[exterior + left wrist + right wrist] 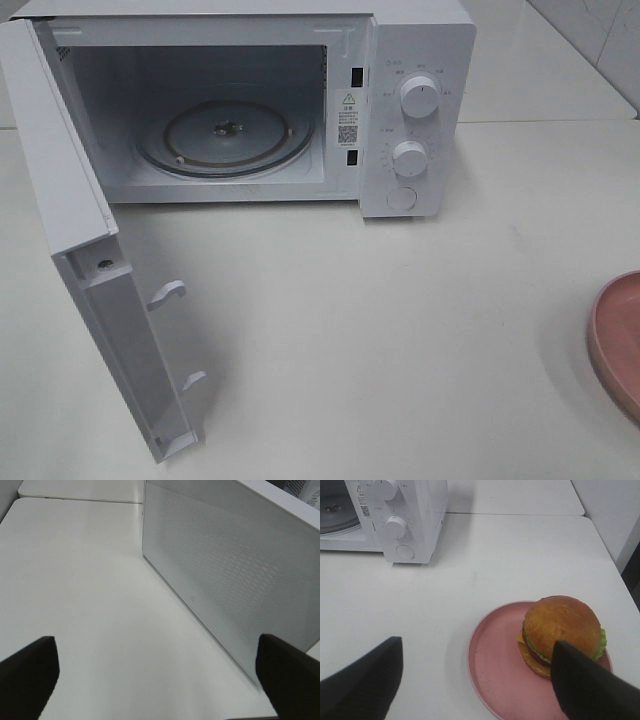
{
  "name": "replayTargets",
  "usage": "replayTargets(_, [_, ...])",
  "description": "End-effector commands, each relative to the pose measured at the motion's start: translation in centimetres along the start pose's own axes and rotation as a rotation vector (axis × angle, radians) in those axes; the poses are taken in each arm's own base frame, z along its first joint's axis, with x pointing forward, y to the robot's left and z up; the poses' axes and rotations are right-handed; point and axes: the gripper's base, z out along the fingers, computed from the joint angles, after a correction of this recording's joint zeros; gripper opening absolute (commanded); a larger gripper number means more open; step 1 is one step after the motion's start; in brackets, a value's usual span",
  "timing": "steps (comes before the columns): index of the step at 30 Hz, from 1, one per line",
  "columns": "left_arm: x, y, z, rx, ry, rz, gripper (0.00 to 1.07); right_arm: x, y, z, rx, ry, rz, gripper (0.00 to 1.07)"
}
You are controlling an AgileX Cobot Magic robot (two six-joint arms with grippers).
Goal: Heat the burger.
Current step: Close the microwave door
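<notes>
On bench's right edge: burger [563, 630] on pink plate [492, 675], microwave [415, 110] door [95, 300] open, cavity bare.
Both end effectors released, left end effector [157, 672] by door, right end effector [475, 680] above plate. Risk: off-centre pinch tips bun. Overhead view crops plate, hides burger.

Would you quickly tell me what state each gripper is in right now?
Left gripper: open, holding nothing, beside the microwave door.
Right gripper: open, holding nothing, above the pink plate with the burger.
</notes>
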Motion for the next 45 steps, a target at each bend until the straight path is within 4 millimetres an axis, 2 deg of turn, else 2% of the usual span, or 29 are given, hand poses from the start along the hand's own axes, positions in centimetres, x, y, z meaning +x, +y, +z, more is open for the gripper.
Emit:
replayTargets(1, [0.0, 0.0, 0.0, -0.004, -0.009, -0.003, 1.0, 0.2, 0.0, -0.3, 0.006, -0.026, 0.001, 0.76])
replayTargets(28, [-0.2, 0.0, 0.0, -0.008, -0.018, -0.025, 0.98, 0.2, 0.0, -0.3, 0.006, -0.026, 0.001, 0.76])
replayTargets(29, [-0.5, 0.0, 0.0, -0.009, -0.018, -0.026, 0.93, 0.2, 0.0, -0.3, 0.006, -0.026, 0.001, 0.76])
replayTargets(31, [-0.7, 0.0, 0.2, -0.01, -0.013, -0.027, 0.89, 0.2, 0.0, -0.3, 0.006, -0.026, 0.001, 0.76])
replayTargets(32, [-0.9, 0.1, 0.5, -0.011, 0.01, -0.03, 0.8, 0.2, 0.0, -0.3, 0.006, -0.026, 0.001, 0.76])
replayTargets(33, [-0.9, 0.1, 0.5, -0.011, 0.01, -0.03, 0.8, 0.2, 0.0, -0.3, 0.006, -0.026, 0.001, 0.76])
replayTargets(34, [-1.4, 0.1, 0.9, -0.011, 0.024, -0.031, 0.7, 0.2, 0.0, -0.3, 0.006, -0.026, 0.001, 0.76])
replayTargets(35, [-1.7, 0.1, 1.0, -0.011, 0.023, -0.033, 0.65, 0.2, 0.0, -0.3, 0.006, -0.026, 0.001, 0.76])
replayTargets(36, [-1.7, 0.1, 1.0, -0.011, 0.023, -0.033, 0.65, 0.2, 0.0, -0.3, 0.006, -0.026, 0.001, 0.76])
replayTargets(37, [-2.4, 0.1, 1.4, -0.01, 0.008, -0.037, 0.57, 0.2, 0.0, -0.3, 0.006, -0.026, 0.001, 0.76])
replayTargets(39, [-2.8, 0.1, 1.7, -0.01, -0.006, -0.039, 0.53, 0.2, 0.0, -0.3, 0.006, -0.026, 0.001, 0.76])
replayTargets(40, [-3.4, 0.1, 2.2, -0.01, -0.026, -0.042, 0.46, 0.2, 0.0, -0.3, 0.006, -0.026, 0.001, 0.76])
replayTargets(41, [-3.4, 0.1, 2.2, -0.01, -0.026, -0.042, 0.46, 0.2, 0.0, -0.3, 0.006, -0.026, 0.001, 0.76])
replayTargets(43, [-4.2, 0.2, 3.1, -0.013, -0.029, -0.047, 0.34, 0.2, 0.0, -0.3, 0.006, -0.026, 0.001, 0.76])
replayTargets(44, [-4.2, 0.2, 3.1, -0.013, -0.029, -0.047, 0.34, 0.2, 0.0, -0.3, 0.006, -0.026, 0.001, 0.76])
replayTargets(45, [-4.4, 0.3, 3.7, -0.016, -0.025, -0.05, 0.22, 0.2, 0.0, -0.3, 0.006, -0.026, 0.002, 0.76])
